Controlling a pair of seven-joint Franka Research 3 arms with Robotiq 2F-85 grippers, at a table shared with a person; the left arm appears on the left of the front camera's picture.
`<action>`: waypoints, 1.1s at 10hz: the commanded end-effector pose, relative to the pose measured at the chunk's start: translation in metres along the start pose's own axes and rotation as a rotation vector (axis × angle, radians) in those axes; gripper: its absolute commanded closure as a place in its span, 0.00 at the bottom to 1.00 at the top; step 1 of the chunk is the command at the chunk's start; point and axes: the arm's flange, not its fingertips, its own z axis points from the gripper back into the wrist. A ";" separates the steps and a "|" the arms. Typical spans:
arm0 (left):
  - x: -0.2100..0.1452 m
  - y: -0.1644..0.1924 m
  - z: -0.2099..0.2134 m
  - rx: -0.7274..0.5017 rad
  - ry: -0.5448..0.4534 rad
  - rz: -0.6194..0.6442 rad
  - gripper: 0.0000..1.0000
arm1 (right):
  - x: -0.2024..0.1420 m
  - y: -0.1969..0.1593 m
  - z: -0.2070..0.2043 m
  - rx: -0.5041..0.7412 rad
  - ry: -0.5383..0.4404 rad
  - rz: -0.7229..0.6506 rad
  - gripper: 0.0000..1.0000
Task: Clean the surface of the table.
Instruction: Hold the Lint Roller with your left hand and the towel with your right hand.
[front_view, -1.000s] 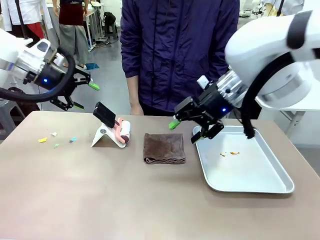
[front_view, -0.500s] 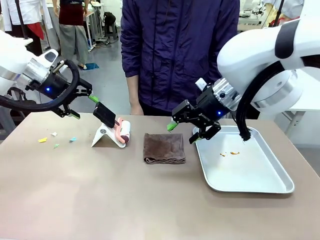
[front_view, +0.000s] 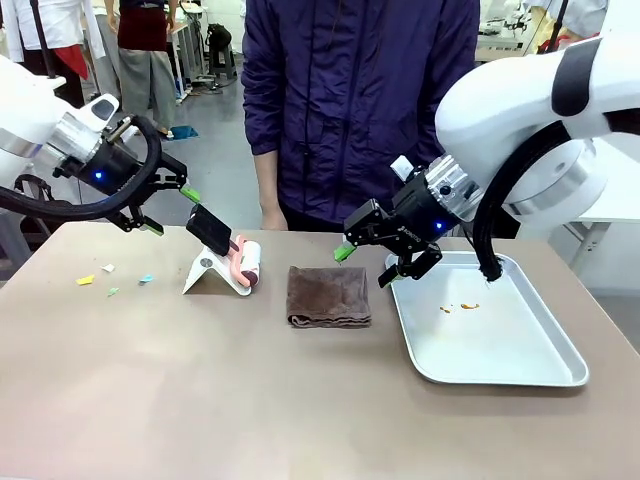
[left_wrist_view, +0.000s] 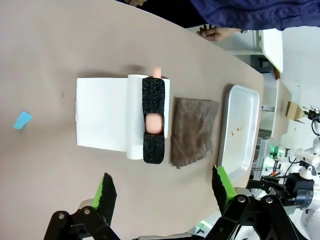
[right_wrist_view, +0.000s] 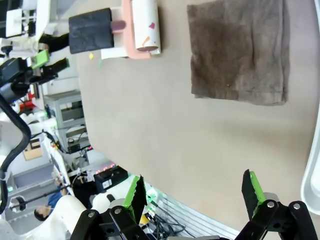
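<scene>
Left hand (front_view: 171, 212) and right hand (front_view: 365, 266) hang released; front view shows coloured paper scraps (front_view: 86, 280) at left on the matte brownish-taupe worktop (front_view: 200, 380); right wrist view shows specks on the white lint roller (right_wrist_view: 145, 22).

The front camera sits on the robot's side of the wide matte brownish-taupe desk (front_view: 200, 400), facing across it toward a person (front_view: 350, 100) in a dark blue jacket at the far edge. Each wrist camera looks down along its own black, green-tipped fingers, left claw (left_wrist_view: 164, 187) and right claw (right_wrist_view: 193, 191), rolled sideways above the desk. All three views share the folded brown cloth (front_view: 328, 295) and the white lint roller (front_view: 248, 262).
</scene>
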 end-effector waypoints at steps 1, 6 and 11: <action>0.017 0.004 -0.017 0.016 0.033 0.015 0.00 | 0.036 0.006 -0.028 -0.044 -0.009 -0.027 0.00; 0.040 -0.001 -0.037 -0.025 0.095 -0.017 0.00 | 0.085 0.010 -0.088 -0.282 -0.070 -0.085 0.00; 0.051 -0.006 -0.059 -0.035 0.155 -0.024 0.00 | 0.096 0.013 -0.122 -0.503 -0.102 -0.048 0.00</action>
